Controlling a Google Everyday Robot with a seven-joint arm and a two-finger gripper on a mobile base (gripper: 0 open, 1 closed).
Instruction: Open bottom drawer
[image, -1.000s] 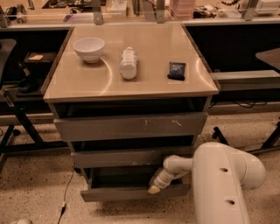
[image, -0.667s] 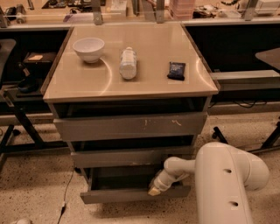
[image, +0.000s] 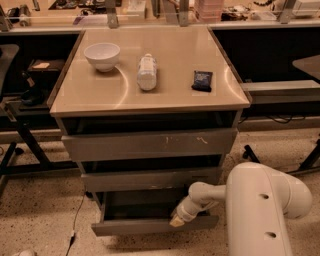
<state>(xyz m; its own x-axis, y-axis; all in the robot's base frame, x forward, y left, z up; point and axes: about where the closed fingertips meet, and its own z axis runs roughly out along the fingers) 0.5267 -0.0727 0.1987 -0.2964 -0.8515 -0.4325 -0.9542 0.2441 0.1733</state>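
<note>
I read this as a lab or workshop: a cluttered workbench (image: 240, 20) at 12 o'clock, a loose cable (image: 76, 220) on the speckled floor (image: 40, 210) at 7. My gripper (image: 176, 221) sits at 5 o'clock, at the bottom drawer (image: 145, 226) front.

One white pincer (image: 176, 221) at the bottom drawer (image: 145, 226) of three grey flat drawers (image: 150, 145). Above the pincer: one round white bowl (image: 102, 54), one white plastic bottle (image: 146, 72), one small dark packet (image: 202, 80).

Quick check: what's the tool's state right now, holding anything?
The tool: state cannot be told. It is at the right part of the front edge of the bottom drawer, which stands pulled out.
</note>
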